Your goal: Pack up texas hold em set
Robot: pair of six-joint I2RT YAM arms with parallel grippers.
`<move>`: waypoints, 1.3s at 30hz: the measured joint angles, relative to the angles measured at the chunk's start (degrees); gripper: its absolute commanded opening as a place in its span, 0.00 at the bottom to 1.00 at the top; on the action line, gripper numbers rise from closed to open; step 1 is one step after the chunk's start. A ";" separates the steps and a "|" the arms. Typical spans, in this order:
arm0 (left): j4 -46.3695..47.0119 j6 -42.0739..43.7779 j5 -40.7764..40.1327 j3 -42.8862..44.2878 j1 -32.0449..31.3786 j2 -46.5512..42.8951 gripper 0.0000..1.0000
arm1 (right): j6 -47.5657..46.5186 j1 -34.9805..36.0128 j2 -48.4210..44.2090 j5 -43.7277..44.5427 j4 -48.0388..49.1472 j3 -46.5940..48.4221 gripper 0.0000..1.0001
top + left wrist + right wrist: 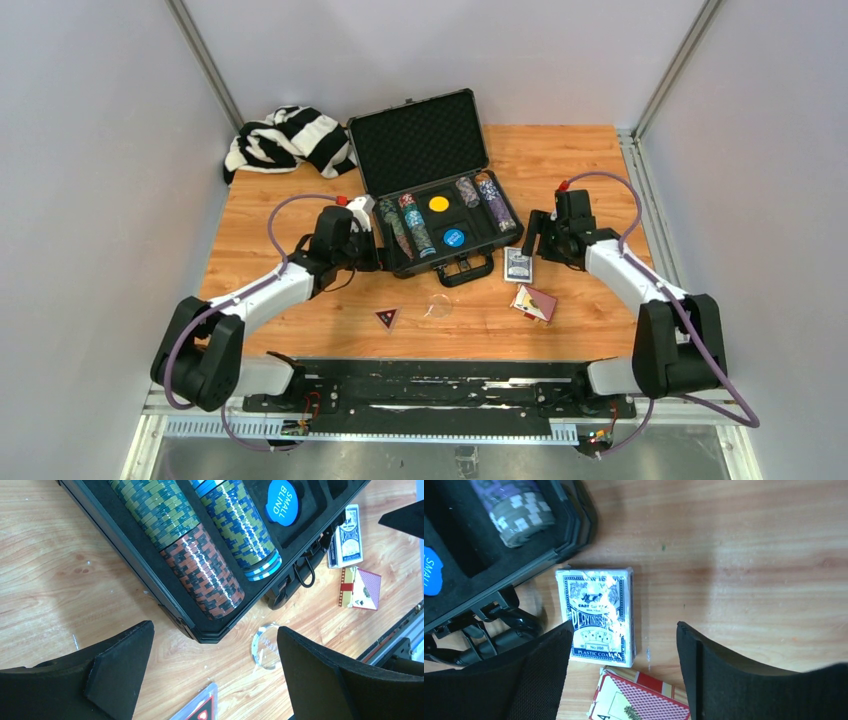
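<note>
The bench (580, 160) carries the black case (420, 145) at the middle of its far edge, lid raised and its foam lining exposed. The tray faces the near edge, and the handle (465, 270) points toward the arms. Inside the tray, the green-and-red chip row (190, 545) lies along the left wall. The blue-and-green chip row (240, 525) lies just beside it. The purple-and-grey chip row (495, 200) lies along the right wall. The yellow disc (438, 203) and the blue disc (282, 501), marked SMALL BLIND, sit in the foam recesses between these rows. The blue-backed deck (596, 615) lies flat on the bench, outside the case and just right of the handle. The red-backed deck (535, 302) lies beside it, closer to the near edge. The clear disc (266, 646) rests on the bench near the handle. The triangular marker (387, 318) lies to its left, toward the near edge. The striped cloth (285, 138) is bunched at the far left corner. The left gripper (215, 630) hangs over the case's near left corner with fingers spread wide and nothing between them. The right gripper (625, 625) hangs over the blue-backed deck with fingers apart and grips nothing.
</note>
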 measured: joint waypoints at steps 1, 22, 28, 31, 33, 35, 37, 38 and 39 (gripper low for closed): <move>0.02 0.00 -0.02 0.00 0.02 -0.09 0.98 | -0.85 0.00 -0.17 -0.09 0.04 0.59 0.79; 0.00 0.00 -0.31 -0.02 0.00 -0.81 0.98 | -6.60 14.25 12.59 7.26 -1.03 4.28 0.82; -0.04 -0.02 -0.57 -0.07 -0.04 -1.38 0.98 | -5.51 15.15 13.53 11.21 -1.36 5.44 0.33; -0.07 -0.22 -1.25 -0.11 -0.46 -3.50 0.98 | -5.09 15.45 12.41 12.85 -1.70 5.18 0.22; -0.02 -0.46 -1.73 -0.11 -0.87 -5.44 0.98 | -5.25 15.50 10.34 13.79 -2.62 4.46 0.20; 0.00 -0.87 -2.12 -0.07 -1.40 -7.13 0.98 | -5.68 15.50 6.67 14.16 -3.45 3.69 0.16; -0.02 -1.16 -2.25 0.17 -1.97 -8.26 0.98 | -6.40 15.50 2.32 13.94 -4.02 3.54 0.15; -0.04 -1.36 -2.12 0.50 -2.25 -8.44 0.98 | -6.84 15.50 -0.02 13.46 -4.04 3.54 0.14; -0.07 -1.60 -1.77 0.87 -2.49 -8.44 0.98 | -7.30 15.50 -2.36 12.87 -4.00 3.54 0.13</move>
